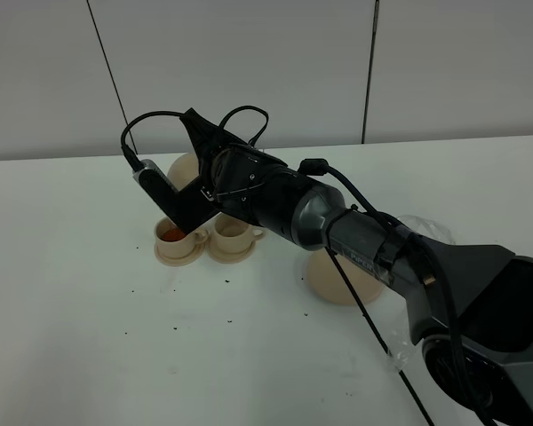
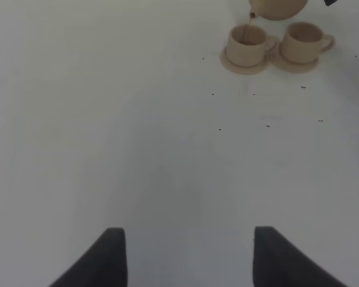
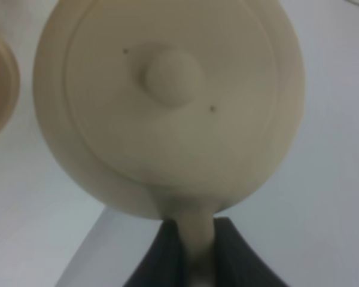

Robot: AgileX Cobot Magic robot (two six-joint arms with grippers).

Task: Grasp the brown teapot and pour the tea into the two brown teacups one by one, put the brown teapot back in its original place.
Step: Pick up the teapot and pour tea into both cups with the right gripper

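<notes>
1. One brown teapot (image 1: 185, 167) hangs in the air and is off the wide saucer. In the high view it sits at 12 o'clock of the first teacup, mostly hidden behind the right arm (image 1: 355, 231).
2. There are two teacups. The first teacup (image 1: 171, 234) holds reddish-orange tea. The second teacup (image 1: 232, 228) stands just beside it at 3 o'clock, and its inside shows plain beige.
3. There are two small saucers (image 2: 242, 67), one under each cup. Their rims are touching or very nearly so, and I cannot tell which.
4. One wide saucer (image 1: 333, 288) lies on the bench at 4 o'clock of the cups, well apart from them. The right arm partly covers it.
5. In the left wrist view, one thin stream of tea (image 2: 249, 23) runs from the teapot's spout down into the first teacup.
6. The right claw (image 3: 194, 245) is clamped on the teapot's loop handle, with one dark finger on each side of it. The lid and its single round knob (image 3: 173, 76) face that wrist camera.
7. The left claw (image 2: 188, 257) has its two dark fingers spread apart with nothing between them. It is over bare bench, well apart from the cups.
8. One white bench (image 1: 89, 337) carries everything. A scatter of small dark specks (image 1: 227, 283) lies near the cups.
</notes>
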